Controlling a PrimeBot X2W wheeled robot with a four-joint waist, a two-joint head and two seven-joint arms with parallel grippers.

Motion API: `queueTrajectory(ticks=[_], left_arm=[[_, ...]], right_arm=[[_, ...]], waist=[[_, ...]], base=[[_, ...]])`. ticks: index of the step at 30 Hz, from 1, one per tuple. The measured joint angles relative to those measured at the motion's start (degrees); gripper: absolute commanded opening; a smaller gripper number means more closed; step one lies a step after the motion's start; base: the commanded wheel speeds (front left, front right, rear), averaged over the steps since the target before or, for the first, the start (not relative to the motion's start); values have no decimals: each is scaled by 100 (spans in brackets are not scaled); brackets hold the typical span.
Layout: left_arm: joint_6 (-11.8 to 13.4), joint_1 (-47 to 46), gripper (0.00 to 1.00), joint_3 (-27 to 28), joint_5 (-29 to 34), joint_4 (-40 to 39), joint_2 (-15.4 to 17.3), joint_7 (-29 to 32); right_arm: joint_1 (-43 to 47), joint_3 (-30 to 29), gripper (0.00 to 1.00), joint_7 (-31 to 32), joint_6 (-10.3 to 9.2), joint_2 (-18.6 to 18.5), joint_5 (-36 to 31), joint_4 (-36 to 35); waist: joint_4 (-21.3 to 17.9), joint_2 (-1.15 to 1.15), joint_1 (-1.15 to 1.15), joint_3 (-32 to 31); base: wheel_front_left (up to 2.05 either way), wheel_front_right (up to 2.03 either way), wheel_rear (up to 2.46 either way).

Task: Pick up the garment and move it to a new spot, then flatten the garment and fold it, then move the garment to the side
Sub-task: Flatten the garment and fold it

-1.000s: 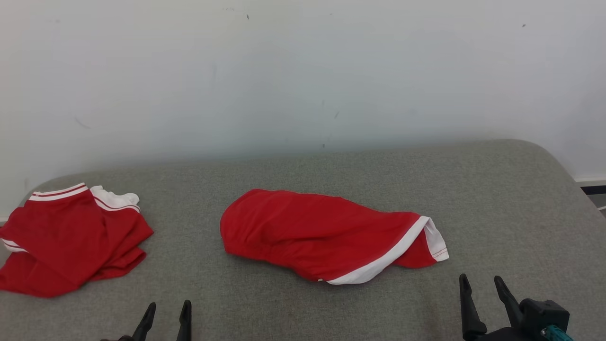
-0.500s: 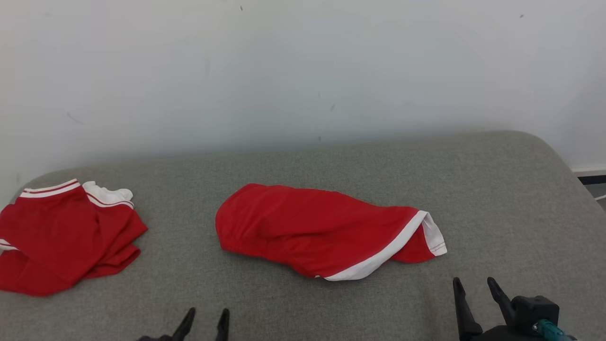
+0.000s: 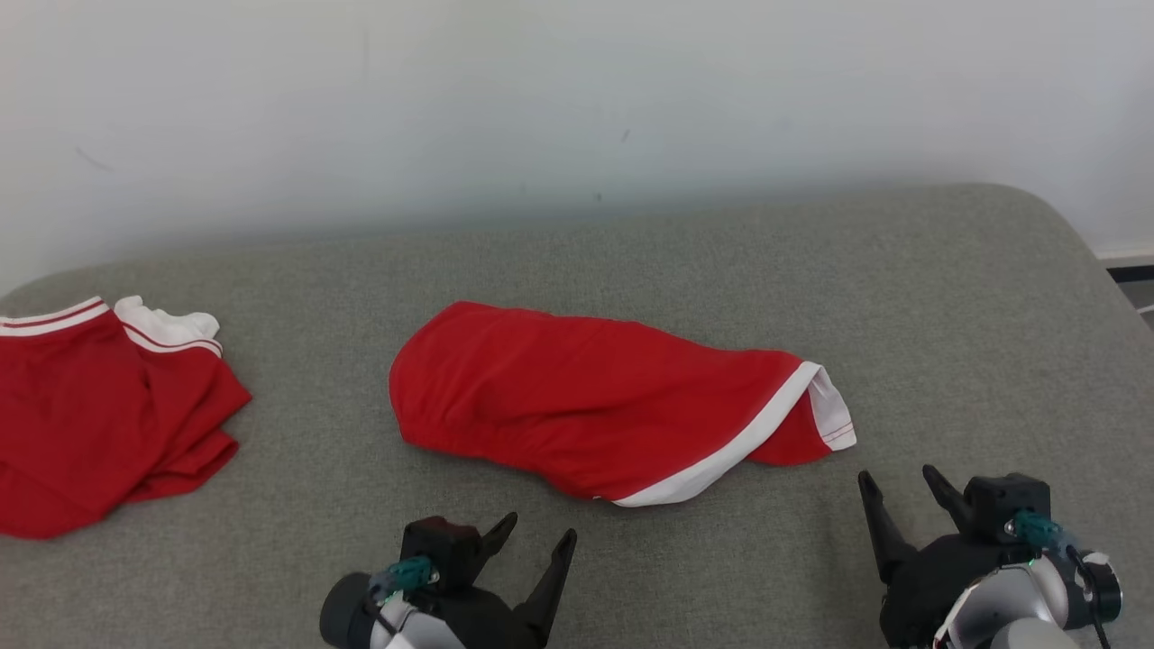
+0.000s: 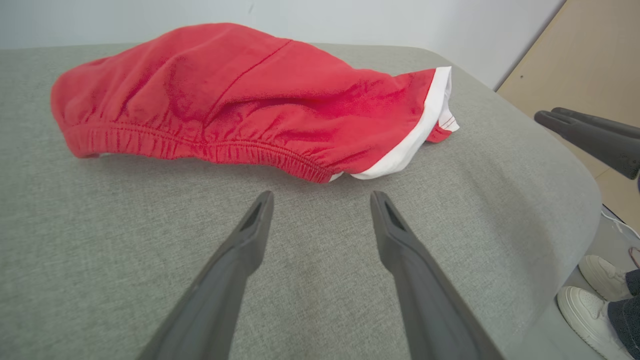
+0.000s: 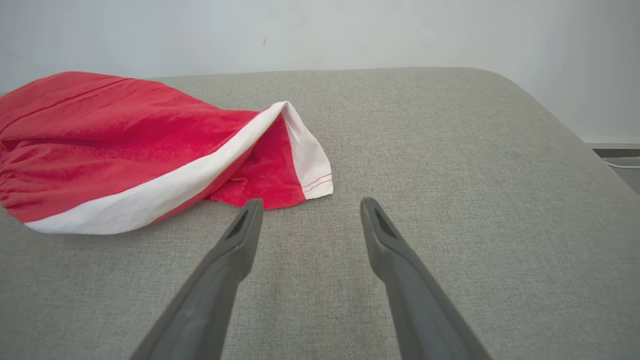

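while both end effectors gape empty, the garment (image 3: pixel 595 406) lies crumpled.

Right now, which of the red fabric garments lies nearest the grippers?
The centre red garment with a white hem band, just ahead of the left gripper; the crumpled red garment lies far left.

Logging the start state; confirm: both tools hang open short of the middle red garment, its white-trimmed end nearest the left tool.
Wrong side: the right wrist view shows the white-trimmed end nearest the right tool, not the left tool. Both hang open short of the middle red garment.
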Motion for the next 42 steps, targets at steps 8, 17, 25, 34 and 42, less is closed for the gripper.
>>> queueTrajectory(ticks=[8, 17, 25, 34, 42], left_arm=[[-221, -801, 100, -161, 11, 658, -153, 565], [-292, -1452, 100, -212, -65, 1131, -243, 850], [-500, -1755, 100, -377, -375, 1243, -297, 802], [-600, -1745, 100, -1115, -879, 895, -290, 652], [-498, -1985, 100, -1198, -1174, 973, -293, 498]], right_arm=[[-589, -7, 100, 377, 24, -97, 0, 181], [-838, -5, 100, 580, 0, -107, 0, 375], [-1211, -49, 100, 616, -1, -104, 0, 605], [-1274, -75, 100, 563, -2, -112, 0, 857], [-1459, 19, 100, 516, -1, -64, 0, 1016]], waist=[[11, 0, 0, 498], [144, 1, 0, 1067], [312, 1, 0, 1370], [424, 0, -1, 1300], [404, 0, -1, 1237]], base=[[0, 0, 0], [0, 0, 0], [0, 0, 0], [0, 0, 0], [0, 0, 0]])
